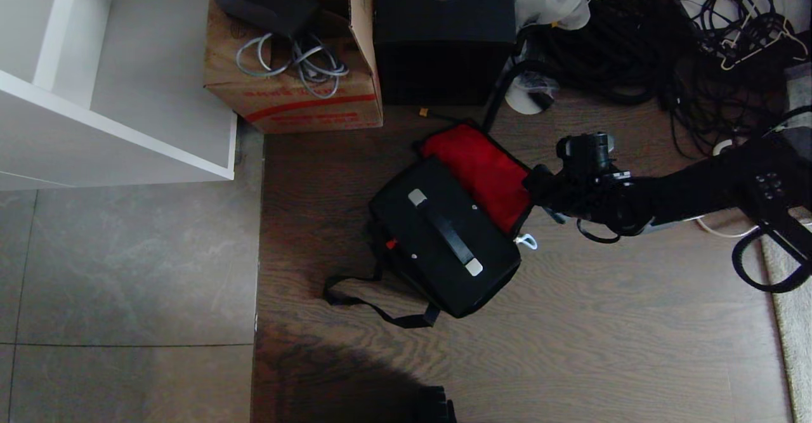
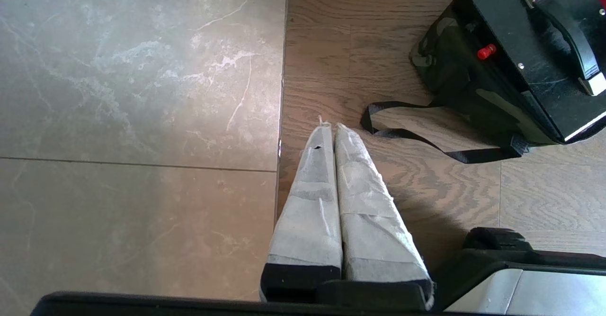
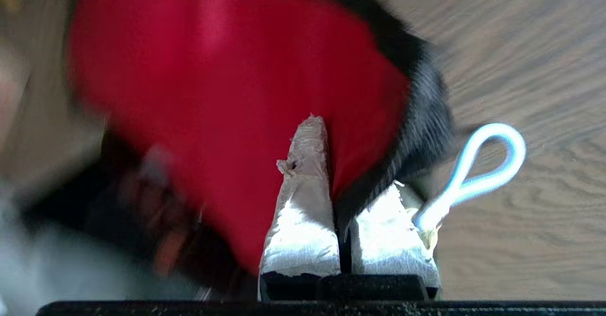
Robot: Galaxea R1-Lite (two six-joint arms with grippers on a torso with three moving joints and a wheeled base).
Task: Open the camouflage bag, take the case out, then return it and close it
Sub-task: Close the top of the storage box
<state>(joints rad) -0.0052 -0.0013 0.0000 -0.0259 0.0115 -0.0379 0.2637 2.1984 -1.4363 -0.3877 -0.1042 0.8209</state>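
Observation:
The camouflage bag lies open on the wood floor, its lid folded back with a red lining facing up. The black case sits in the bag, and its handle with silver ends faces up. My right gripper reaches in from the right and is shut on the lid's black-trimmed edge. A white zip pull loops out beside the fingers. My left gripper hangs shut and empty over the floor, short of the bag's strap.
A brown cardboard box with cables and a taller black box stand just behind the bag. Tangled black cables fill the back right. A white shelf unit is at left, and a rug edge at right.

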